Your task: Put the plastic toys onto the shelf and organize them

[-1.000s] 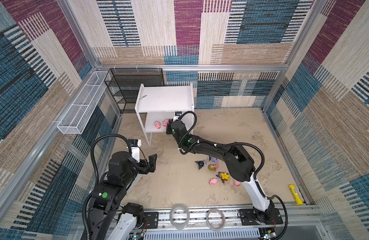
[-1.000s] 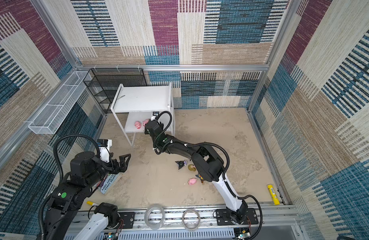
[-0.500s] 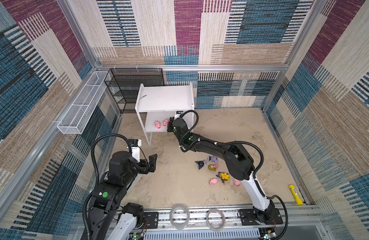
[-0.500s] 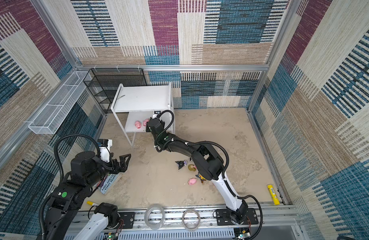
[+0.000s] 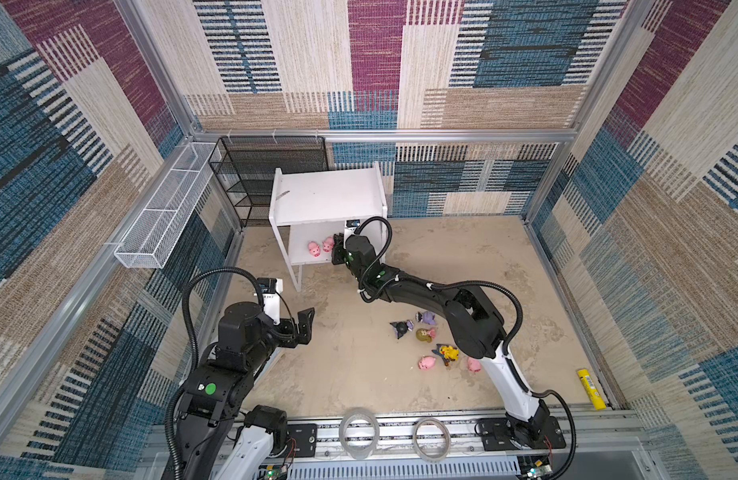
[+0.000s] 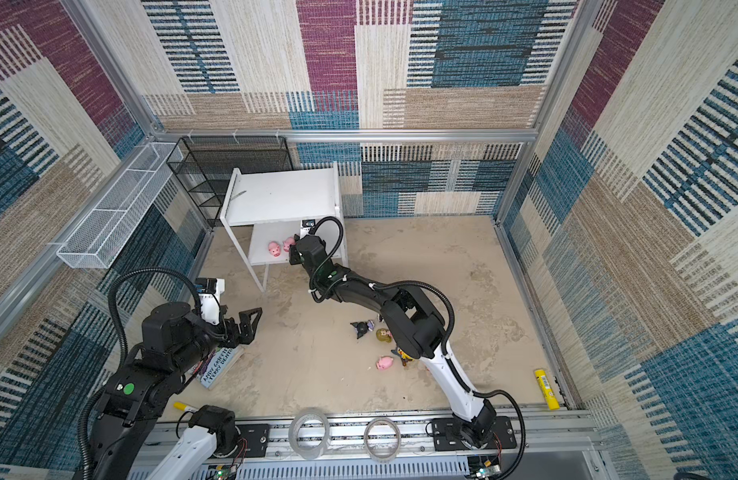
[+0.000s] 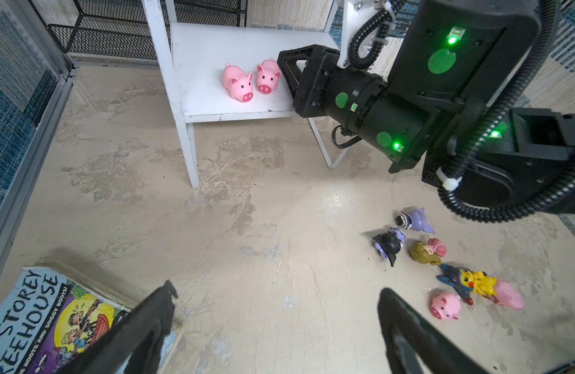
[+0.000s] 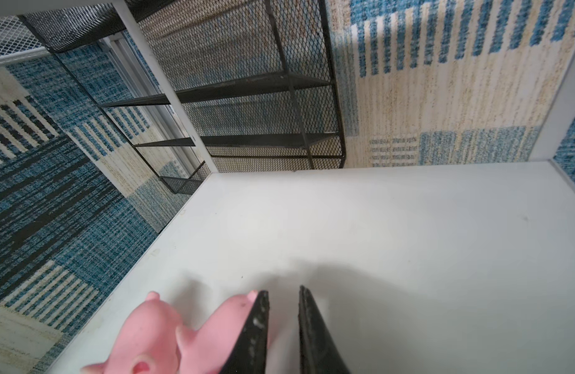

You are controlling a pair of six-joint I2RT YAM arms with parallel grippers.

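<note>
Right end effector, narrow and empty, sits over the lower board of the white two-tier shelf, two pink plastic pigs just beside it. In a top view six plastic figures lie on the worktop at its 5 o'clock, at 3 o'clock from the wide-open left end effector.

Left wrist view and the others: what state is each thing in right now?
Shelf: upright, top board bare.
Shelf pigs: upright, side by side on the lower board.
Right tool: barely open, empty, beside the shelf pigs.
Left tool: wide open, empty.
Floor pigs: loose on the floor.
Yellow figure: lying on the floor.
Doll: lying on its side.
Dark figures: tipped over.
Book: closed, flat on the floor.
</note>
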